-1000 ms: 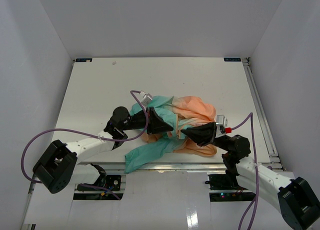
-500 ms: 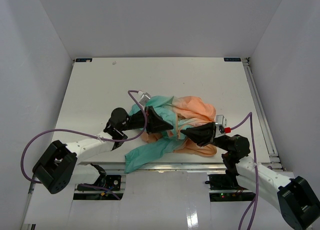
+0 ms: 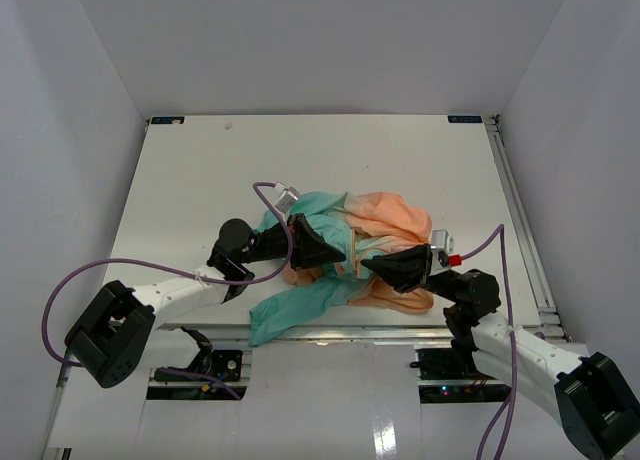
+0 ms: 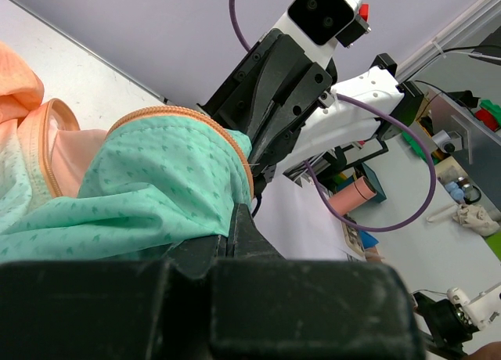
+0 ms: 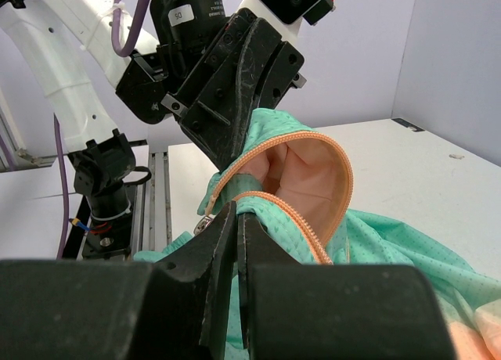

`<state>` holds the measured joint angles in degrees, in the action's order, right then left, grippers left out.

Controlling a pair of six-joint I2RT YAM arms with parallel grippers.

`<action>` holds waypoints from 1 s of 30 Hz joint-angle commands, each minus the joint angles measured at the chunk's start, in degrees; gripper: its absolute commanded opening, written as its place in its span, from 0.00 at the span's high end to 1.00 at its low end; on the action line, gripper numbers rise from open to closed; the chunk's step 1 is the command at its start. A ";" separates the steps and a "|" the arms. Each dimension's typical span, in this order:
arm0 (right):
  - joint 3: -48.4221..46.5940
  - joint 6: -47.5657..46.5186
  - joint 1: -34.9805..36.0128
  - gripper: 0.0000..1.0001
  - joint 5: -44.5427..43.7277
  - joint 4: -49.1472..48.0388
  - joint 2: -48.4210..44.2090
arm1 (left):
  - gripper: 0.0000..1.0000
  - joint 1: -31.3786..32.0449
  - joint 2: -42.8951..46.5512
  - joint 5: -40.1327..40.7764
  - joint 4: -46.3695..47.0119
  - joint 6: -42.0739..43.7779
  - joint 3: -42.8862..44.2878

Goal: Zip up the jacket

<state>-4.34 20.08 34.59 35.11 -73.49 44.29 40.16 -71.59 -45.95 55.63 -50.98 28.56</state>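
Top external view: the jacket (image 3: 385, 218) is seen bunched up in a heap on the white table (image 3: 200, 170), near the middle and a bit toward the near edge. Its peach-orange part is on the right and far side, and its teal-green part is on the left, with one teal piece trailing to the near edge. The left gripper (image 3: 340, 252) is reached in from the left and the right gripper (image 3: 366, 265) from the right, and their tips are very close to each other, both buried in the cloth. Left wrist view: the left gripper (image 4: 239, 213) is pressed together on a fold of the teal jacket (image 4: 149, 188), which is lifted off the table. An orange zipper (image 4: 176, 113) edge is seen curving over the top of the fold. The right gripper (image 4: 254, 172) is seen just behind the fold, touching the cloth. Right wrist view: the right gripper (image 5: 236, 213) is clamped on the jacket (image 5: 383, 243) right at the orange zipper (image 5: 309, 239), with the fingers squeezed together. The cloth is held up in a loop, with the peach inside showing. The left gripper (image 5: 235, 158) is seen just beyond the loop, shut on its far edge.
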 commanded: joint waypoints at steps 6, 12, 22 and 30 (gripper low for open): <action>-1.88 -0.87 0.22 0.92 -0.28 -4.05 -0.90 | 1.00 -0.08 0.62 -0.89 2.37 -0.24 -0.17; -1.30 -0.72 0.30 0.92 0.20 -4.22 -1.74 | 1.00 -0.08 0.42 -0.65 2.06 0.14 0.08; -1.04 0.12 0.23 0.92 0.78 -4.57 -2.95 | 1.00 -0.08 -0.81 -0.89 3.39 -0.44 0.08; -1.43 0.46 0.22 0.92 0.66 -4.73 -2.72 | 1.00 -0.08 -1.12 -1.21 4.89 -0.96 -0.08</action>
<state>-4.34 20.46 34.59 35.91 -73.49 41.93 40.16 -72.84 -46.34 57.85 -51.65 28.54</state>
